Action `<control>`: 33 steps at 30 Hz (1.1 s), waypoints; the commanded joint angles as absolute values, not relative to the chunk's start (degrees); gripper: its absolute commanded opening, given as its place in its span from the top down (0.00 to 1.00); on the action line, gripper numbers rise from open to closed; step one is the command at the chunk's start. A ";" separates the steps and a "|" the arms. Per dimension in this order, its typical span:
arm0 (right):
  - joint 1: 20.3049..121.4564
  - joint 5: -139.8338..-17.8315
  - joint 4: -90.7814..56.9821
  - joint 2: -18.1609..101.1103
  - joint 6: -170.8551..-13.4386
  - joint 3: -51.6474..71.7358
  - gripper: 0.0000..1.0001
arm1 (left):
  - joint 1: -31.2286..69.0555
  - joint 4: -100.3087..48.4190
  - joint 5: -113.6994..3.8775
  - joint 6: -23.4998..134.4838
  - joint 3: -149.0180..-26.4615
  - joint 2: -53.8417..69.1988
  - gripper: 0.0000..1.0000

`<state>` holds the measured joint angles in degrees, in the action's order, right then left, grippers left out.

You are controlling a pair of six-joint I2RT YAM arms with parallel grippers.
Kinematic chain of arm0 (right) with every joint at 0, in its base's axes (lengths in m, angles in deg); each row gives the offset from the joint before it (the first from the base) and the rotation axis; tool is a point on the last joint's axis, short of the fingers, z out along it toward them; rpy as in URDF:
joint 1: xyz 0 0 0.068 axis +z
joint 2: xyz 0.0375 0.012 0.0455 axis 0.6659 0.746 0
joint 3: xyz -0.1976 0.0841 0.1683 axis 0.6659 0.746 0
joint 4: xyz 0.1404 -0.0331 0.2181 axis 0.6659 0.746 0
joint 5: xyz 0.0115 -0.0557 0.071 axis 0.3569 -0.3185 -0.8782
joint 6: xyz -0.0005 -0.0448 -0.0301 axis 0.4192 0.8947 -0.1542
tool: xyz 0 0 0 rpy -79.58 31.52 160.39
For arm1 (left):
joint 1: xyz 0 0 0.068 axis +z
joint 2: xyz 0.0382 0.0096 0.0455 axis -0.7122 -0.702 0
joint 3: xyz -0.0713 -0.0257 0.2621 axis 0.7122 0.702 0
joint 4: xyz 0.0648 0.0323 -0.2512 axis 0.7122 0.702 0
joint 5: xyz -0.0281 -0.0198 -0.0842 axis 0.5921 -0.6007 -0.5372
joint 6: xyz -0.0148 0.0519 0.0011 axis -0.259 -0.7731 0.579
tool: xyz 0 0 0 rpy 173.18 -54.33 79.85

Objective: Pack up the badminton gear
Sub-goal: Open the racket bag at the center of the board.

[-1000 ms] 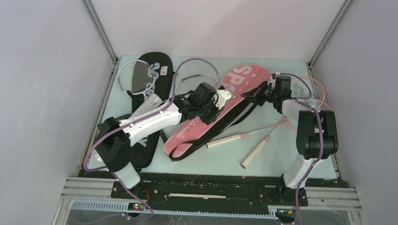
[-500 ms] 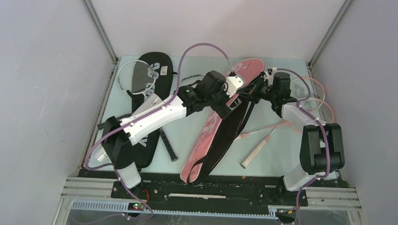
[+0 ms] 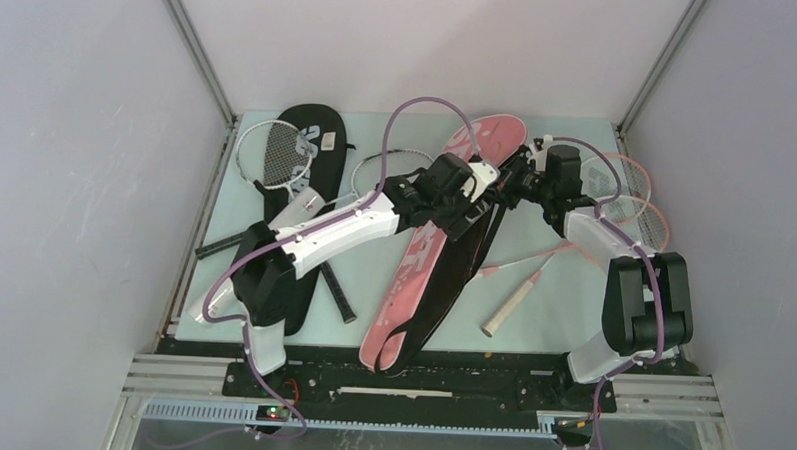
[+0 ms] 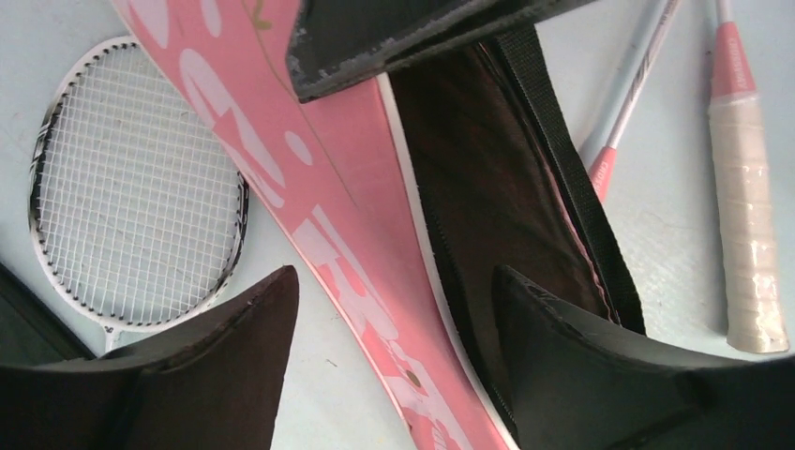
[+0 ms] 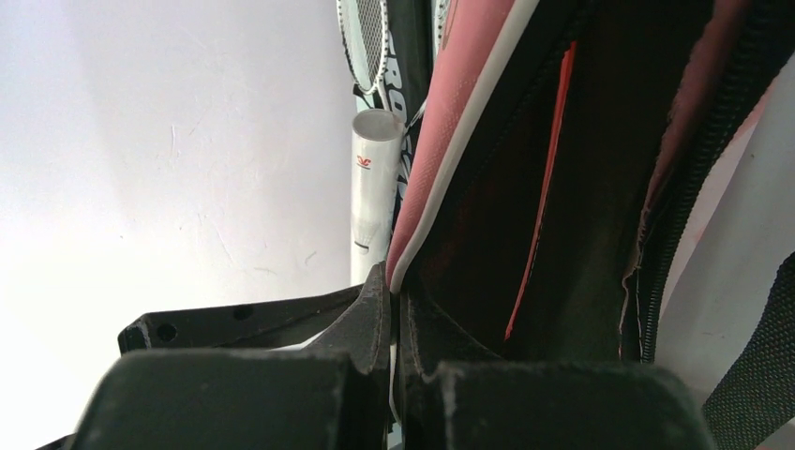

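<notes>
1. Grey walls close in a pale table (image 3: 571,326); both arms reach toward its middle.
2. Far left, the black cover (image 3: 313,132) lies flat. Its white lettering is mostly hidden. The right wrist view catches what looks like "RO", and the rest is cut off.
3. A white-framed racket (image 3: 272,151) rests its head on that cover's left edge.
4. The tube (image 5: 375,178) lies just beside the black cover. Its small red logo is too small to read.
5. A second racket (image 3: 391,170) has its head between the two covers.
6. The left fingers (image 4: 216,366) stand wide apart above the pink cover (image 3: 413,276), gripping nothing.
7. The pink cover runs from the far middle to the near edge. Its big white letters are folded and cropped, so no word can be read.
8. A black strap (image 4: 572,187) runs along its dark inside.
9. The right fingers (image 5: 370,319) are pinched tight on the pink cover's white-piped edge.
10. Far right, the pink rackets (image 3: 643,222) overlap, partly behind the right arm. Print on one shaft is unreadable.
</notes>
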<state>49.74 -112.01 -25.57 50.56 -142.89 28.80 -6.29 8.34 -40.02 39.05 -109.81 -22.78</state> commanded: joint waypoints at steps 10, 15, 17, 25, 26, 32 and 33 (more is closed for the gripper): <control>49.11 -114.07 -27.28 47.72 -141.49 28.64 1.00 | -6.55 3.27 -36.13 37.75 -110.98 -24.44 0.70; 47.74 -115.39 -26.54 47.32 -139.86 28.33 0.92 | -5.81 3.92 -36.56 37.57 -111.25 -23.40 0.99; 47.39 -116.16 -23.99 47.33 -137.27 26.96 0.81 | -5.58 4.17 -35.84 37.37 -111.49 -22.71 1.00; 45.24 -118.95 -9.37 46.06 -123.75 20.19 0.42 | -3.90 4.29 -32.74 37.36 -111.54 -17.30 1.00; 45.14 -119.23 -8.35 45.56 -122.26 19.97 0.40 | -3.77 4.30 -32.30 37.40 -111.59 -16.68 1.00; 44.34 -123.69 -2.82 42.81 -115.50 17.06 0.34 | -3.15 5.45 -29.71 37.04 -113.02 -14.33 1.00; 44.38 -124.77 -1.69 42.57 -114.20 16.24 0.34 | -2.97 5.65 -29.37 36.83 -113.23 -14.04 1.00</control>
<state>44.72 -119.73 -7.41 45.43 -122.13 20.73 -3.51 7.03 -32.65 38.17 -109.78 -18.87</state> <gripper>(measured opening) 0.657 0.023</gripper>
